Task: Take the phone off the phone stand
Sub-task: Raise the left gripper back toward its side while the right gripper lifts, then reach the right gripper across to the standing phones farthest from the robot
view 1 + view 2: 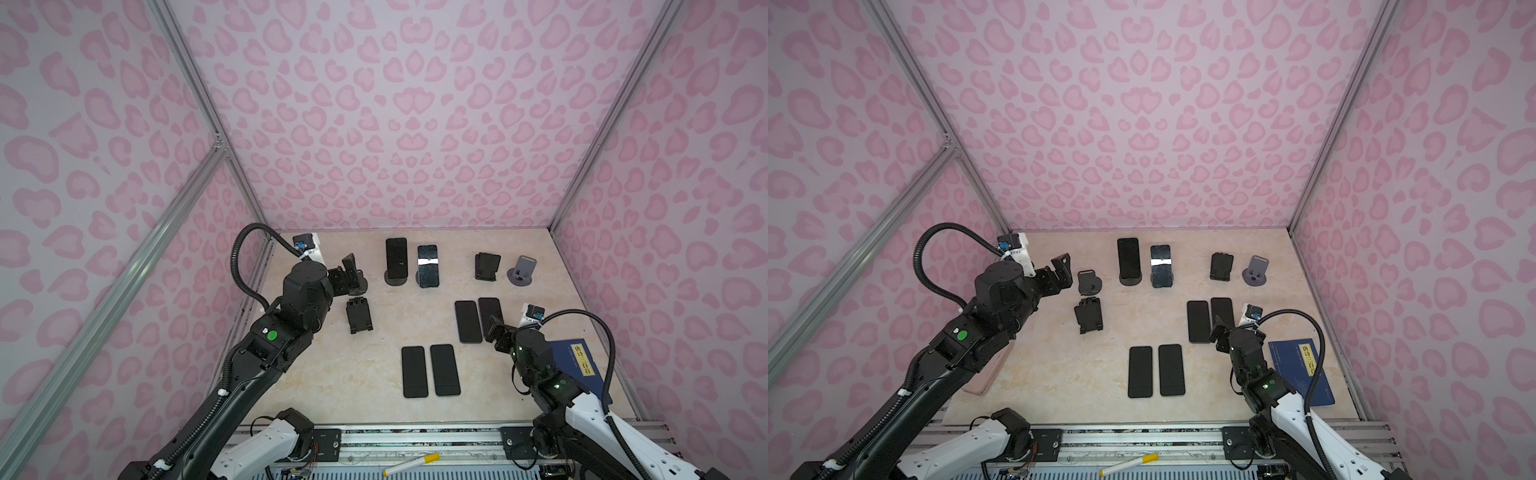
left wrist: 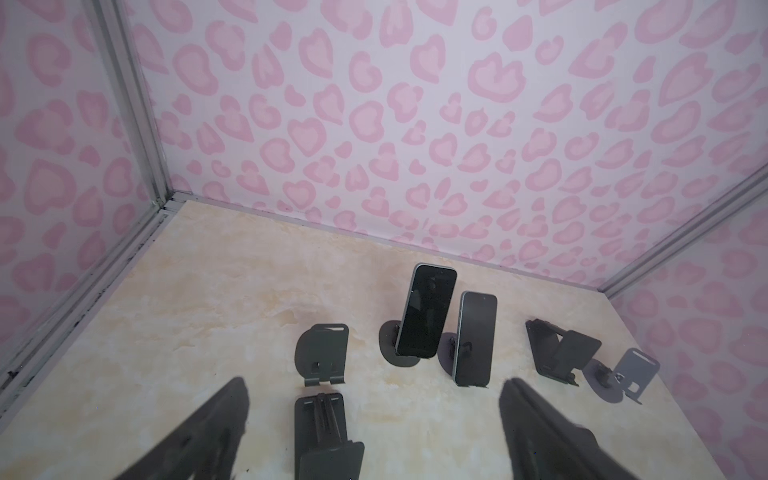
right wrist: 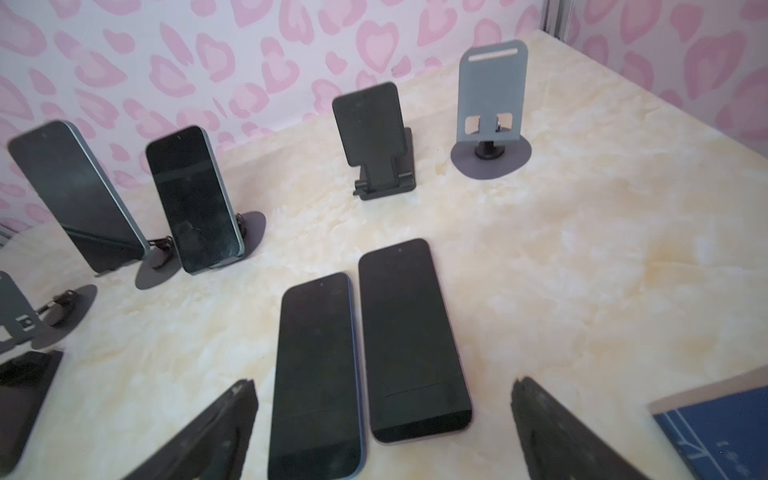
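Two dark phones stand upright on round-based phone stands at the back: one phone point(image 1: 395, 258) point(image 2: 424, 316) point(image 3: 79, 195) and, to its right, another phone point(image 1: 428, 266) point(image 2: 476, 338) point(image 3: 193, 199). My left gripper point(image 1: 347, 274) point(image 1: 1059, 272) point(image 2: 376, 390) is open and holds nothing; it hovers over an empty round stand point(image 2: 322, 353) and an empty folding stand point(image 1: 359, 316) point(image 2: 322, 428), left of the standing phones. My right gripper point(image 1: 496, 328) point(image 3: 386, 388) is open above two phones lying flat point(image 3: 318, 370) point(image 3: 409, 340).
Two more phones lie flat point(image 1: 414, 371) point(image 1: 444, 370) at the front middle. An empty black folding stand point(image 1: 487, 266) and a grey round stand point(image 1: 521, 270) sit at the back right. A blue book point(image 1: 577, 365) lies by the right wall. Patterned walls enclose three sides.
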